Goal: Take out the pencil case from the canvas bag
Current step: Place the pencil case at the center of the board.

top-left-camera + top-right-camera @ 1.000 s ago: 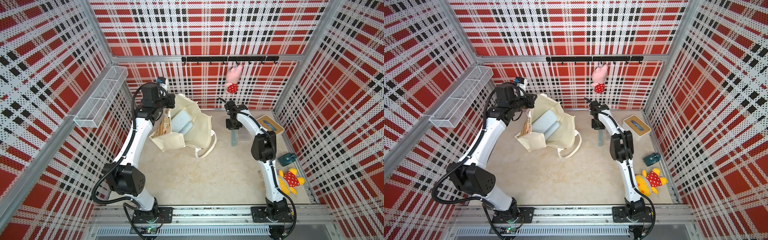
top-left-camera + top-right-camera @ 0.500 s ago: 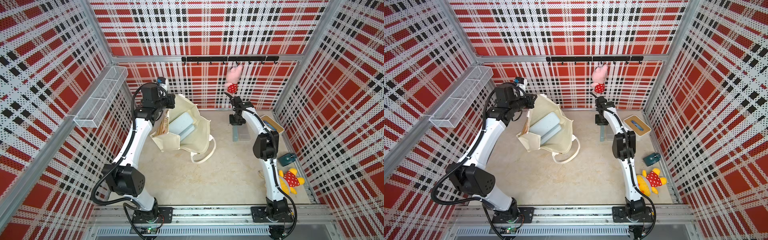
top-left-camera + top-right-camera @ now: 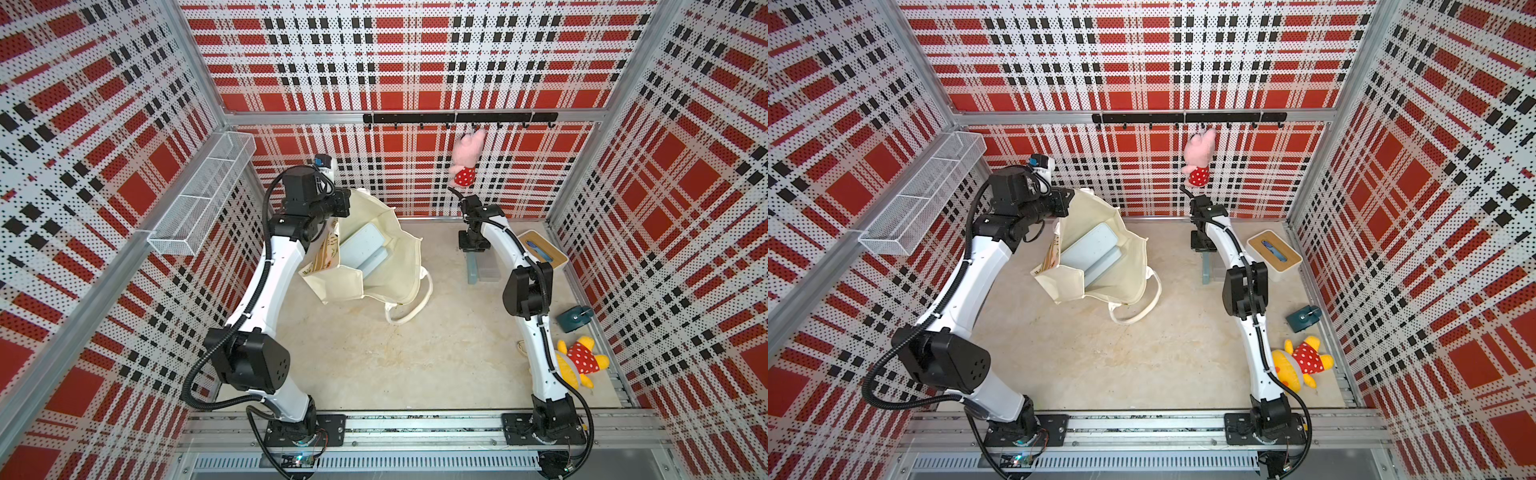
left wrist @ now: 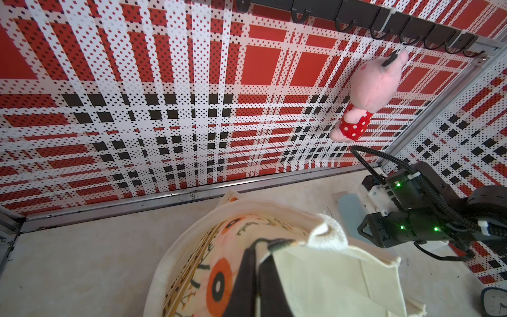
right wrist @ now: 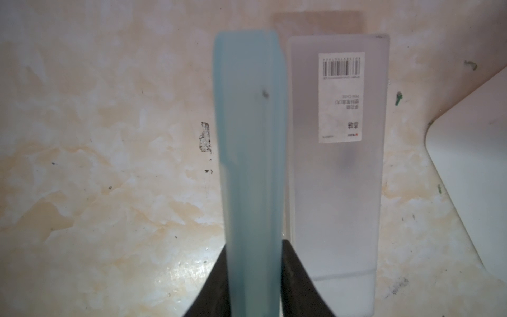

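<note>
- A tall cream canvas bag [image 3: 390, 266] with an orange-and-black botanical print and white looped handles stands slumped on the beige marbled tabletop [image 3: 374, 353], its mouth gaping upward
- The left gripper [image 4: 263, 252] is closed tight, its black fingers pinching the bag's cream rim beside the root of one handle and holding that edge up
- Inside the bag a pale blue-grey flat rectangular item [image 3: 365, 249] leans against the printed face
- One white handle loop [image 3: 430, 287] trails from the bag onto the tabletop, on the side facing the arm bases
- The pencil case [image 3: 484, 268], a frosted clear plastic box [image 5: 334, 178] with a barcode label and a translucent blue lid [image 5: 249, 137], is out of the bag and sits on the tabletop well apart from it, towards the right arm
- The frosted half lies flat, and the blue lid stands on edge just beside it
- The right gripper [image 5: 253, 247] straddles the blue lid with a black finger on either side, only narrowly parted; I cannot tell whether the fingers press on the lid or stand just clear of it
- Beyond the pencil case from the bag sits a white box with a wooden lid [image 3: 544, 241]
- A pink plush toy in a red spotted dress [image 3: 467, 153] hangs from a black hook rail [image 3: 415, 118] on the wall behind the bag
</note>
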Robot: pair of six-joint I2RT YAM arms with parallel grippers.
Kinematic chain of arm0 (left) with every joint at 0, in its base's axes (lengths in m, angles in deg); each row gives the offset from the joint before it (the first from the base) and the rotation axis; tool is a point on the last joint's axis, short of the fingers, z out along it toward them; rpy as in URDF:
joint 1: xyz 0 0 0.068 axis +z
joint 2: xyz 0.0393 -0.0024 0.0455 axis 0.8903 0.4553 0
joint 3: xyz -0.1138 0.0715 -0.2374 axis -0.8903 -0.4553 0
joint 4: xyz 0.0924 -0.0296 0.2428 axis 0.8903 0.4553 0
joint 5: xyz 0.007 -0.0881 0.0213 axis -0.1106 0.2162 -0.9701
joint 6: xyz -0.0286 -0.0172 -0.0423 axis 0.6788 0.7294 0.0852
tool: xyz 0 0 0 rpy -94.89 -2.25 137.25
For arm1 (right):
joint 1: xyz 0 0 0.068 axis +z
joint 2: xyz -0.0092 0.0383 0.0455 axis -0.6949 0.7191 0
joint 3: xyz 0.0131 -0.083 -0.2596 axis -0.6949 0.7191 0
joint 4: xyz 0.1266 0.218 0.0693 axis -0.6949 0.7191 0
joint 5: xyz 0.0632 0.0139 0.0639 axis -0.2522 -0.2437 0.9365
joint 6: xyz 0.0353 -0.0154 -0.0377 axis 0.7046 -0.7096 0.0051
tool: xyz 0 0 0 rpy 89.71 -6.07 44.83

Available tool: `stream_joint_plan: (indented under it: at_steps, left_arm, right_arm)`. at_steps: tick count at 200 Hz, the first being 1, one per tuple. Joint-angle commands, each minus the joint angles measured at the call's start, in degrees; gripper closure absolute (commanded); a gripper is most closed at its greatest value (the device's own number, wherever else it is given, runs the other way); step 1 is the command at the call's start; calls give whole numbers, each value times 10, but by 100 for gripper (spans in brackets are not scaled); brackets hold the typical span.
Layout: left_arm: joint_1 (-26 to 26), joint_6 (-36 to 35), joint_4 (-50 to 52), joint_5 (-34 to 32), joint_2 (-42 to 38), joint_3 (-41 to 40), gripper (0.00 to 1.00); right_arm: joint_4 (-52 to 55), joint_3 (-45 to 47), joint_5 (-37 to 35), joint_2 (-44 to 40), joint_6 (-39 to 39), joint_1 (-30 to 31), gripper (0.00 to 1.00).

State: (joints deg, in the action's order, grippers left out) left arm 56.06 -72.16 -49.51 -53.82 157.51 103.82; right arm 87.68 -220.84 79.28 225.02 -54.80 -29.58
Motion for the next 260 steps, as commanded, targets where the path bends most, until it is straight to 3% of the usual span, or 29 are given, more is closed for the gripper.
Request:
stream_joint_plan:
  at_steps: [1, 99, 133, 182, 260]
  left_arm:
    - [-3, 3, -77, 14, -28, 20, 100]
    - [-4, 4, -77, 19, -23, 22, 100]
    - [-3, 4, -78, 21, -22, 20, 100]
    - [0, 3, -78, 18, -34, 3, 100]
    - [11, 10, -88, 22, -45, -17, 100]
  right_arm:
    - [-12, -8, 9, 15, 3, -4, 62]
    - [-70, 48, 82, -31, 2, 7, 51]
    - [-93, 79, 80, -51, -5, 23, 50]
    - [-104, 108, 79, -59, -7, 32, 29]
    - [-88, 151, 15, -61, 4, 48, 20]
